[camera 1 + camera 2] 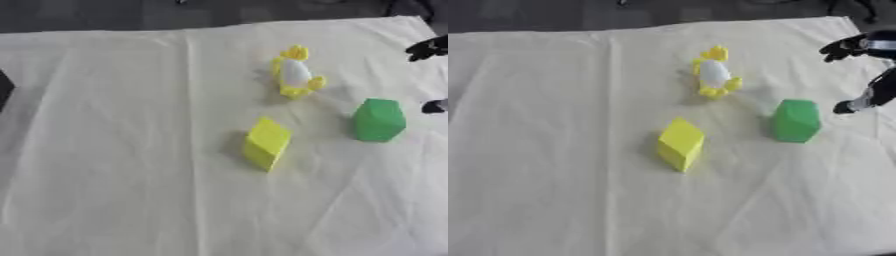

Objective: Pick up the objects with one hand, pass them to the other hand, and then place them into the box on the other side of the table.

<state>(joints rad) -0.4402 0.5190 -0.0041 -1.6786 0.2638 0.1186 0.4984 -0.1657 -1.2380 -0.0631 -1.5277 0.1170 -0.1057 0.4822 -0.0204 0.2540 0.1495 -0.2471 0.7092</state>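
Note:
Three objects lie on the white cloth. A yellow block point(680, 144) stands flat near the middle. A green block point(796, 120) sits to its right. Farther back lies a yellow and white toy point(713, 73). My right hand point(861, 45) reaches in from the right edge, open, with its fingers spread and nothing between them. Its lower fingertip point(846, 107) is just right of the green block and apart from it. My left hand shows in neither view.
The cloth-covered table point(114, 165) stretches wide to the left and front of the objects. A dark shape point(4, 88) cuts in at the left edge; I cannot tell what it is. The table's far edge meets a dark floor.

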